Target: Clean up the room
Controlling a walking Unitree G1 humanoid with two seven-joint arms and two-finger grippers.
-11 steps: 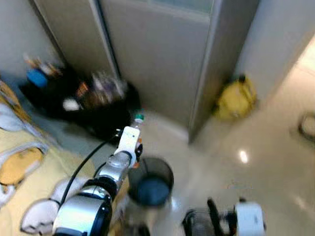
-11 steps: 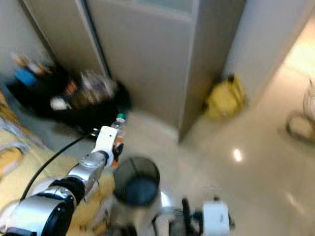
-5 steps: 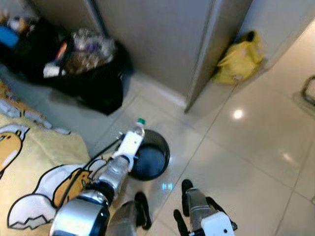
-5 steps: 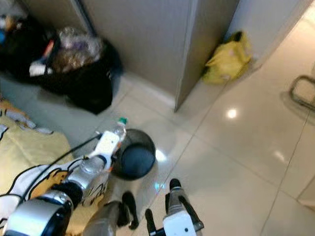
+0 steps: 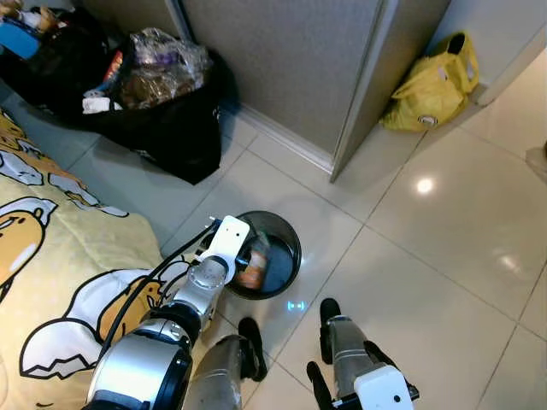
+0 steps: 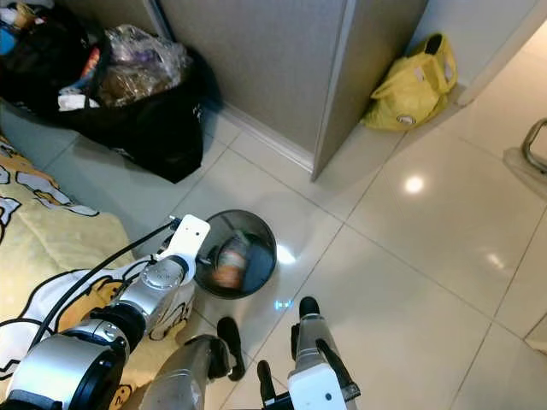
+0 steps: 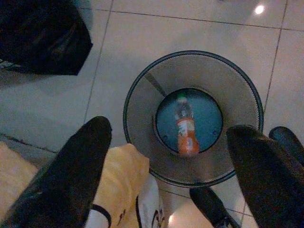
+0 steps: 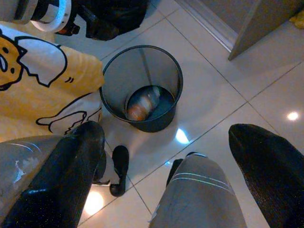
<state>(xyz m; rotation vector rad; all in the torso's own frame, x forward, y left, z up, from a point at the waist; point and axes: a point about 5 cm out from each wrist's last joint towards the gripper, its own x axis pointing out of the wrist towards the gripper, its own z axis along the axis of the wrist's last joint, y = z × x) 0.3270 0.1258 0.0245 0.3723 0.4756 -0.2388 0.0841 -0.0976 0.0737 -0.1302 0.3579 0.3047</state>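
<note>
Lying blurred in bin [image 5: 278, 248], bottle [image 7: 185, 128], left claw [image 7: 166, 175] spread above

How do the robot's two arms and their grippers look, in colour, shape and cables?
Both arms are silver metal. The left arm has black joint rings, a white block at the wrist and a thin black cable along it. The right arm ends in a white block. Each gripper has two long, rounded black fingers.

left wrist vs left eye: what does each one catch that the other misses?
Left wrist: the left hand has its fingers spread open above the bin, and the bottle lies sharp on the bin floor, green cap and orange label.
Left eye: yellow bag by the wall, full black trash bag, right hand low in frame.
Both: mesh bin with the bottle inside, yellow blanket, tile floor.
</note>
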